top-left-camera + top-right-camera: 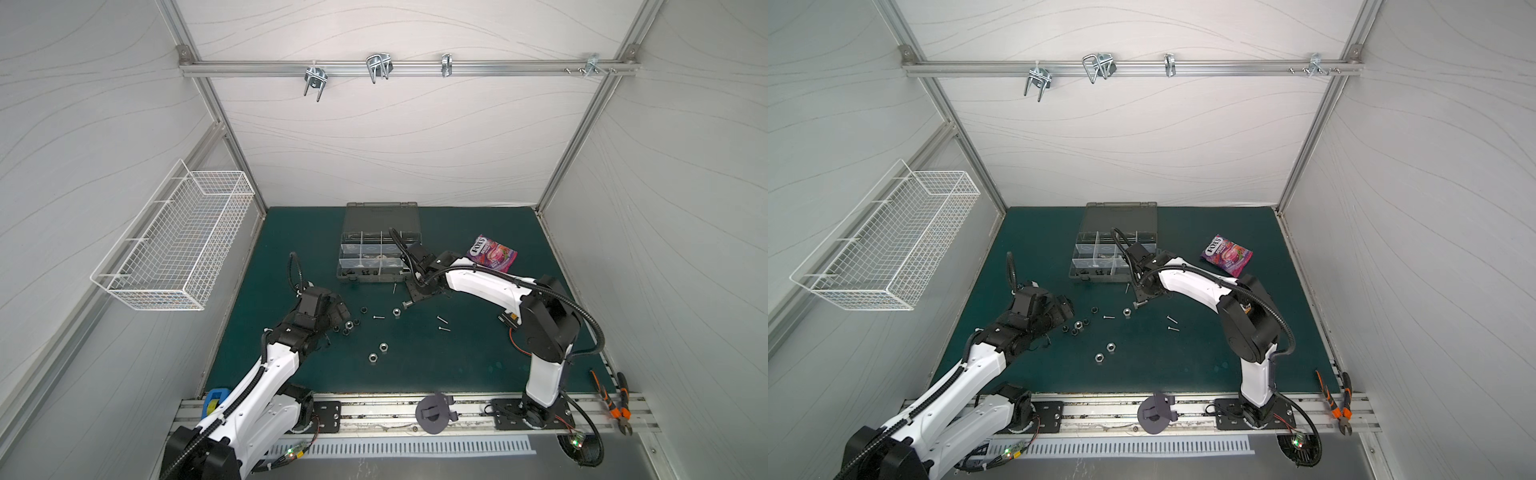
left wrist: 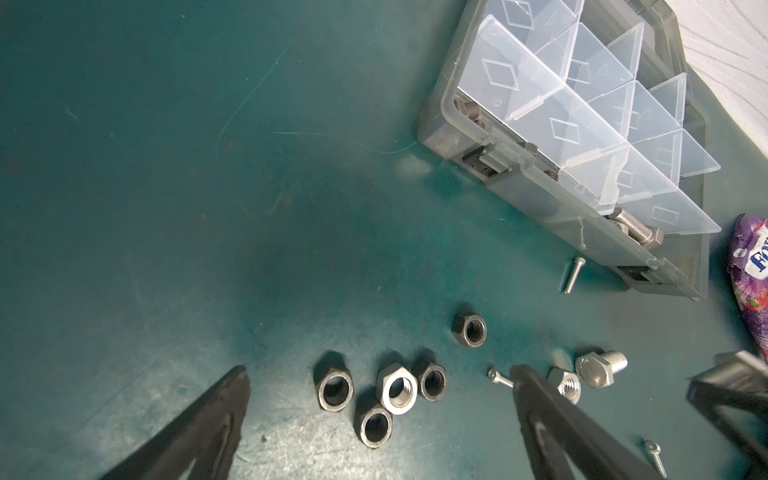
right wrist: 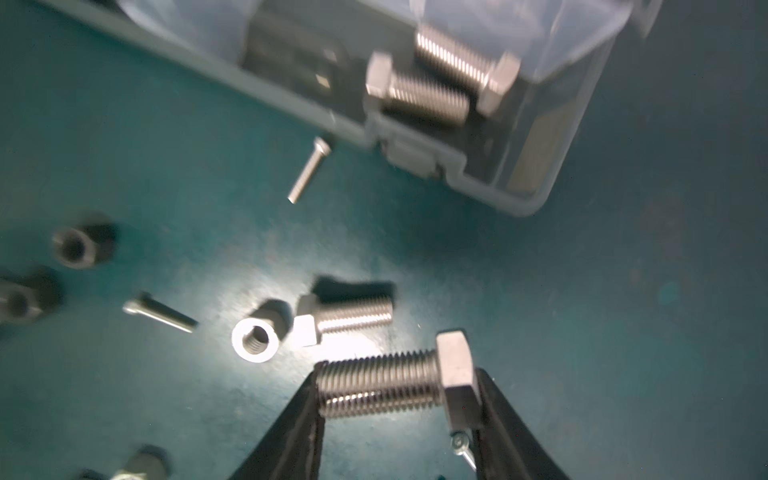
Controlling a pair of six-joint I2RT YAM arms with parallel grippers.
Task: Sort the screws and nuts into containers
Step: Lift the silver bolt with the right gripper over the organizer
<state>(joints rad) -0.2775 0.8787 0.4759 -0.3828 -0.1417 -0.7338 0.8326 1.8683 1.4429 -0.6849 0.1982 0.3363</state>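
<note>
My right gripper (image 3: 397, 401) is shut on a stout silver hex-head screw (image 3: 382, 384), gripped end to end just above the mat. It hangs before the grey organizer's front wall (image 3: 291, 99); two more hex screws (image 3: 424, 97) lie in a corner container. A loose hex screw (image 3: 345, 318) and a silver nut (image 3: 254, 340) lie close by. My left gripper (image 2: 380, 380) is open, low over a cluster of black nuts (image 2: 334, 386) around a silver nut (image 2: 397, 392). In both top views, thin screws (image 1: 441, 319) (image 1: 1172, 319) and silver nuts (image 1: 382, 347) (image 1: 1110, 346) lie scattered on the mat.
The organizer (image 1: 374, 277) stands open at mid-back, its lid flat behind. A purple candy packet (image 1: 492, 253) lies to its right. A red-wired connector (image 1: 511, 322) sits by the right arm, orange pliers (image 1: 615, 403) at the front right, and a white wire basket (image 1: 174, 257) on the left wall.
</note>
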